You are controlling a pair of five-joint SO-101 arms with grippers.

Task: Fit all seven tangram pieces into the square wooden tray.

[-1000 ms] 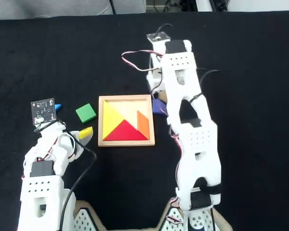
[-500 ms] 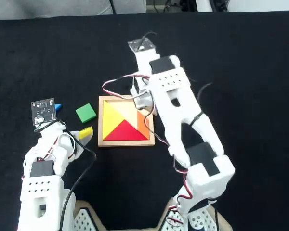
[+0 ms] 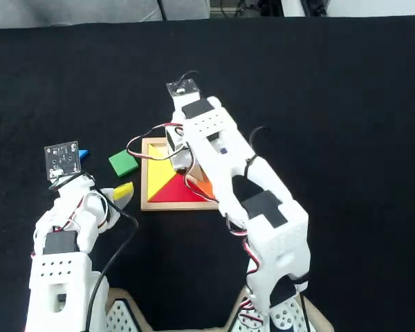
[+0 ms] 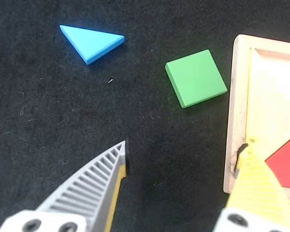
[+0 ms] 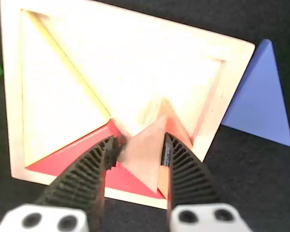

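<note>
Right wrist view: gripped triangle (image 5: pixel 144 155) points into tray (image 5: pixel 14 96).

The square wooden tray (image 5: pixel 10 96) held a yellow triangle (image 3: pixel 157 171), red triangle (image 3: pixel 171 191) and orange parallelogram (image 3: pixel 206 187). A pale triangle (image 5: pixel 142 152) sat over its middle, pinched in the right tool (image 5: pixel 140 139). Outside lay a violet-blue triangle (image 5: pixel 258 96) just beside the rim, a green square (image 4: pixel 195 77) and a light-blue triangle (image 4: pixel 93 42).

Black cloth (image 3: pixel 346 104) over the whole table, from the left side of the high view to the right. Looks soft and a bit fuzzy up close. Tiny pale specks of fluff (image 4: pixel 110 80) here and there on it. Along the top edge of the high view, a thin strip of the room: pale grey (image 3: pixel 69 10) at the upper left, dark cables (image 3: pixel 252 7) in the middle, a white patch (image 3: pixel 373 6) at the upper right. Soft, even light.
</note>
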